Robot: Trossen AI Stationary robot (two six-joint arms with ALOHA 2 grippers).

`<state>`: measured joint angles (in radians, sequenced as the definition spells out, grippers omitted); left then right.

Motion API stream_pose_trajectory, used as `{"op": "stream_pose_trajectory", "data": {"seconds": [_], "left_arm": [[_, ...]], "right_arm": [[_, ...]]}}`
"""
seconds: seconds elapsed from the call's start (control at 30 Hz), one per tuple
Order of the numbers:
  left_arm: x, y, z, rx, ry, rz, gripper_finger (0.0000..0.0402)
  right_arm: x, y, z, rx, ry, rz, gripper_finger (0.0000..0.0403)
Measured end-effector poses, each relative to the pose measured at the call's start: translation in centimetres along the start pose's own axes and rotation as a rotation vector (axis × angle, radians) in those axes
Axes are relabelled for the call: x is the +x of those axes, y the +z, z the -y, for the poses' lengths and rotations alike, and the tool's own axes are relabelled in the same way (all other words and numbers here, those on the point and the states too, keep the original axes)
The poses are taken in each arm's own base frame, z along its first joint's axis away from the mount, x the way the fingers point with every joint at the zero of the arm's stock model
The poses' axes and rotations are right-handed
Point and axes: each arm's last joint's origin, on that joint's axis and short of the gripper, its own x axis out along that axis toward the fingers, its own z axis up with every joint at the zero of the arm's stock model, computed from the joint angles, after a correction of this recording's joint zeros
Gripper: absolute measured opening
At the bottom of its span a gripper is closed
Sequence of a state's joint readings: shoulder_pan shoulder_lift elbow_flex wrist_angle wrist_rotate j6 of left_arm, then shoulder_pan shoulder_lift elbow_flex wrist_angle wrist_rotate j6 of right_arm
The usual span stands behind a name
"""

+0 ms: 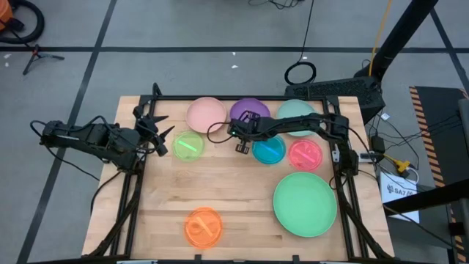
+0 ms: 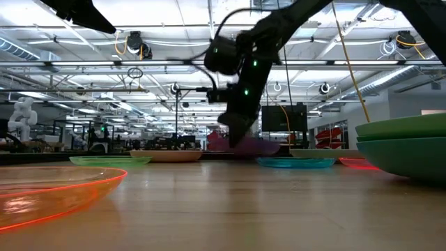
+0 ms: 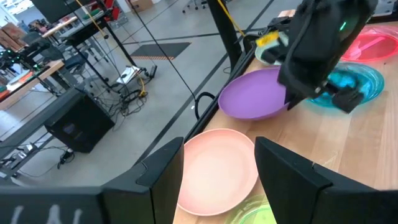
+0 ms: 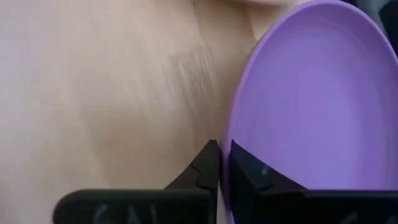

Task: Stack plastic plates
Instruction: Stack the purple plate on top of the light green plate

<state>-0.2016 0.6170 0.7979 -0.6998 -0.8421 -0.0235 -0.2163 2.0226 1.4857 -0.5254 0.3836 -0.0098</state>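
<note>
Right tool point(image 4: 222, 163) clamped on purple plate point(image 4: 305, 112) rim, plate tilted, one edge off the counter point(image 1: 234, 198). Pink plate point(image 1: 205, 114) just beside it, blue plate point(image 1: 269, 150) next to the tool, red plate point(image 1: 305, 154) beyond. Green plate point(image 1: 305, 204) and orange plate point(image 1: 203, 226) well apart. Left tool point(image 1: 163, 138) open, near yellow-green plate point(image 1: 188, 145).

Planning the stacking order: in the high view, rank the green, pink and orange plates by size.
1. Green plate, clearly the largest.
2. Pink plate, medium.
3. Orange plate, smallest.

The overhead view looks down at an angle, so nearness can skew this. The right gripper is pinching the purple plate.
</note>
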Motion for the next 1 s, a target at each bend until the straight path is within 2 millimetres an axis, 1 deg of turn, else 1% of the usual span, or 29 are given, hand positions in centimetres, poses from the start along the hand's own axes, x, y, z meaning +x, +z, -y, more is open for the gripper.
{"op": "stream_pose_trajectory", "data": {"seconds": [0.2, 0.4, 0.53, 0.73, 0.87, 0.93, 1.0], "left_arm": [[0.0, 0.0, 0.0, -0.003, 0.0, 0.001, 0.0202], [0.0, 0.0, 0.0, -0.016, 0.0, 0.001, 0.0202], [0.0, -0.1, 0.0, -0.024, -0.004, -0.006, 0.0202], [0.0, -0.1, 0.0, -0.03, -0.004, -0.008, 0.0202], [0.0, -0.1, 0.0, -0.032, -0.004, -0.009, 0.0202], [0.0, -0.1, 0.0, -0.032, -0.004, -0.009, 0.0202], [0.0, -0.1, 0.0, -0.033, -0.005, -0.009, 0.0202]], "right_arm": [[-4.3, 0.4, -0.4, 0.03, 0.016, 0.068, 0.0009], [-9.2, 0.2, -2.3, 0.056, 0.069, 0.134, 0.0009], [-12.5, -0.8, -4.2, 0.067, 0.116, 0.141, 0.0009], [-17.4, -3.4, -7.5, 0.105, 0.191, 0.126, 0.0009], [-20.3, -5.1, -9.6, 0.115, 0.253, 0.138, 0.0008], [-21.6, -5.9, -10.3, 0.101, 0.28, 0.149, 0.0008], [-22.7, -6.5, -10.4, 0.071, 0.294, 0.158, 0.0008]]}}
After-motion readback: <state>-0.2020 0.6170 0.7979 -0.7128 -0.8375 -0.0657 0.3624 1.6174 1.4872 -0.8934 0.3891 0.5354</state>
